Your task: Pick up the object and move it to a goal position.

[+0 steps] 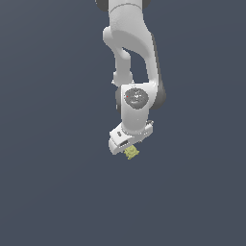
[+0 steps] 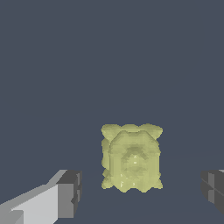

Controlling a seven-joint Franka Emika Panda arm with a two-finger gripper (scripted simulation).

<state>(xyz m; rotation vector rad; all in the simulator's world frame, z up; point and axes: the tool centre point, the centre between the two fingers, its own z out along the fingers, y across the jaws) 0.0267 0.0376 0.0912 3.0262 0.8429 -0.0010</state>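
Gripper (image 2: 140,192) spread wide, straddling the object (image 2: 131,158), nothing held.
The yellow-green block sits between the fingertips (image 2: 70,194), touching neither; judged advice: centre it, settle lower, then close evenly so its lumpy sides seat squarely.

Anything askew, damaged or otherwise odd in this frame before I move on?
Nothing stands out. The yellow-green block looks whole and sits squarely between the open tool's fingers, with clear gaps on both sides. In the exterior view it shows just under the tool. Whether it is resting on the surface cannot be told.
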